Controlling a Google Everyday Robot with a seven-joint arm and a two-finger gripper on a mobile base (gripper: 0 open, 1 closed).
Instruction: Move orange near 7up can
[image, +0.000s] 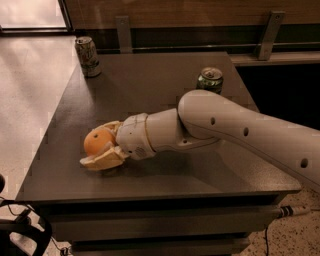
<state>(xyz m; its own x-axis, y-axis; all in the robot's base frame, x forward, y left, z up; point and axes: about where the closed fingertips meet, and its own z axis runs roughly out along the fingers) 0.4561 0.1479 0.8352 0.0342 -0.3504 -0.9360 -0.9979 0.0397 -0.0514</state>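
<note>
The orange (96, 140) sits between the fingers of my gripper (100, 145) at the front left of the dark table (145, 85). The gripper is shut on the orange, with one finger (105, 160) below it and the other behind it. The 7up can (87, 56), pale silvery with dark print, stands upright at the table's far left corner, well away from the orange. My white arm reaches in from the right across the table's front half.
A bright green can (210, 80) stands upright at the back right, just behind my arm. A wooden wall with metal brackets runs behind the table. The table's left and front edges drop to the floor.
</note>
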